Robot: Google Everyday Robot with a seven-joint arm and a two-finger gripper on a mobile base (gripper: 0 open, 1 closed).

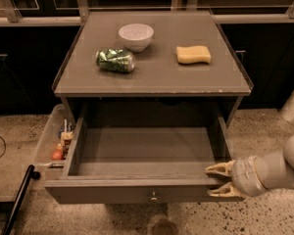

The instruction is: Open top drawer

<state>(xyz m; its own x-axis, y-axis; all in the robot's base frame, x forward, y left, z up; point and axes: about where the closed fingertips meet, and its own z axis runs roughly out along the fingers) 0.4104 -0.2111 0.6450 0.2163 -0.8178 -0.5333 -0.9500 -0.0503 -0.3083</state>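
Note:
The top drawer point(137, 192) is a wide grey drawer pulled far out from under the grey cabinet top, with a small brass knob point(153, 197) in the middle of its flat front. Its plain grey inside point(147, 151) holds nothing. My gripper point(216, 180) is at the drawer's front right corner, its two pale fingers point(218, 169) pointing left. The fingers are closed on the front's top edge.
On the cabinet top point(152, 75) stand a white bowl point(135, 36), a crushed green can point(115, 60) and a yellow sponge point(193, 54). A clear bin point(54, 141) with small items hangs at the cabinet's left. A black pole point(17, 199) lies on the speckled floor at lower left.

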